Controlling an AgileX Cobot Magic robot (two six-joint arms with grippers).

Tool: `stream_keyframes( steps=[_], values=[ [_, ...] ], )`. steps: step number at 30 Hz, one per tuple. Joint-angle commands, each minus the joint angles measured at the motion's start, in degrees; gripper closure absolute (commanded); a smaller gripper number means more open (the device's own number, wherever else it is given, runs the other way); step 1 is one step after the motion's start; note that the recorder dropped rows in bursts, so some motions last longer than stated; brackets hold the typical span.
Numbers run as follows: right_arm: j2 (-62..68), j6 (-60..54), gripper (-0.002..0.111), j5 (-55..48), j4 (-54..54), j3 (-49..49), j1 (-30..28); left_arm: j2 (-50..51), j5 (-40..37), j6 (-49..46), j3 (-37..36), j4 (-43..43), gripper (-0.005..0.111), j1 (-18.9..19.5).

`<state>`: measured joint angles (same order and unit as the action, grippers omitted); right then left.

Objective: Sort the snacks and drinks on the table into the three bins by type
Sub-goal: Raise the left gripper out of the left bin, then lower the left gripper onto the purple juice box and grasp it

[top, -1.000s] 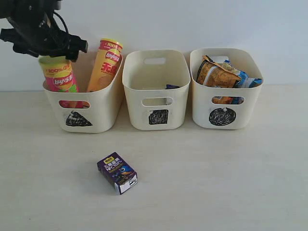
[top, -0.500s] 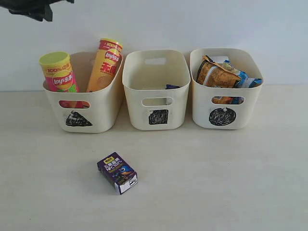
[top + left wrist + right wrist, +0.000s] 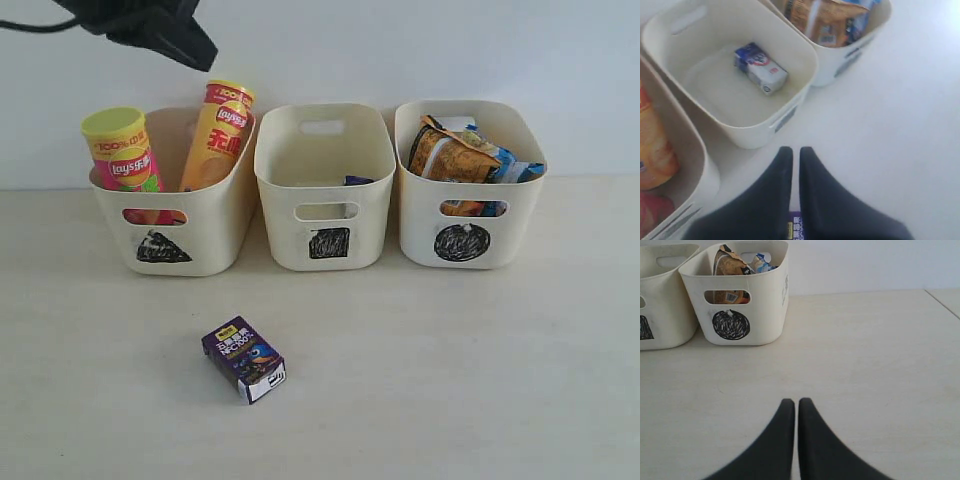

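The pink tube [image 3: 122, 150] and the yellow-red tube [image 3: 222, 130] stand in the triangle bin [image 3: 215, 235]. The square bin [image 3: 290, 235] holds the white-and-blue carton [image 3: 760, 67]. In the circle bin [image 3: 520, 225] lie the orange bag [image 3: 450, 155] and the blue-white bag [image 3: 510, 165]. The dark purple carton [image 3: 244, 358] lies alone on the table in front. My left gripper [image 3: 203, 55] hangs high above the triangle bin, shut and empty; its wrist view shows the gripper [image 3: 792, 150] well above the purple carton [image 3: 794, 227]. My right gripper [image 3: 792, 401] is shut and empty, low over the table.
A white wall rises right behind the three bins. The right wrist view shows the circle bin [image 3: 765, 315] with the square bin [image 3: 665, 315] beside it, and the table's far corner edge [image 3: 942, 302].
My left arm has lifted away from the pink tube, which stays standing in the triangle bin, and has swung right along the top of the view.
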<state>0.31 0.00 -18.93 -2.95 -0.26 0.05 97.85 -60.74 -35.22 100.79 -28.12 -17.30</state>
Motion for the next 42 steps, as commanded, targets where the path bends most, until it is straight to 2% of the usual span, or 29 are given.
stream_keyframes(
  steps=[1, 5, 8, 15, 18, 25, 27, 32, 39, 42],
  values=[
    [-0.3, 0.0, 0.108, 0.4, 0.2, 0.3, 0.0, -0.4, -5.5, -18.6, -3.5, -2.7, 0.103, -1.9],
    [-0.3, 0.0, 0.108, 0.4, 0.2, 0.3, 0.0, -0.4, -9.1, -33.7, -8.2, -2.3, 0.103, -4.3],
    [-0.3, 0.0, 0.108, 0.4, 0.2, 0.3, 0.6, -0.4, -9.2, -41.4, -11.8, -0.6, 0.103, -5.9],
    [-0.3, 0.0, 0.108, 0.2, 0.3, 0.3, 4.5, -0.4, -7.4, -46.1, -17.9, 9.8, 0.102, -9.6],
    [-0.3, 0.0, 0.108, 0.2, 0.3, 0.3, 5.3, -0.4, -4.4, -49.9, -19.7, 10.2, 0.091, -10.3],
    [-0.3, 0.0, 0.108, 0.2, 0.3, 0.3, 5.1, 2.9, -0.6, -52.0, -20.9, 11.0, 0.041, -11.4],
    [-0.3, 0.0, 0.108, 0.2, 0.3, 0.3, 5.1, 4.6, -0.1, -52.0, -20.9, 11.0, 0.036, -11.4],
    [-0.3, 0.0, 0.108, 0.2, 0.3, 0.3, 5.0, 7.7, 0.5, -52.3, -20.9, 12.0, 0.036, -11.4],
    [-0.3, 0.0, 0.108, 0.2, 0.3, 0.3, -0.1, 9.8, 1.4, -52.3, -20.9, 13.9, 0.036, -11.4],
    [-0.3, 0.0, 0.108, 0.2, 0.3, 0.3, -0.5, 10.5, 2.0, -53.7, -20.9, 14.2, 0.036, -11.4]
  ],
)
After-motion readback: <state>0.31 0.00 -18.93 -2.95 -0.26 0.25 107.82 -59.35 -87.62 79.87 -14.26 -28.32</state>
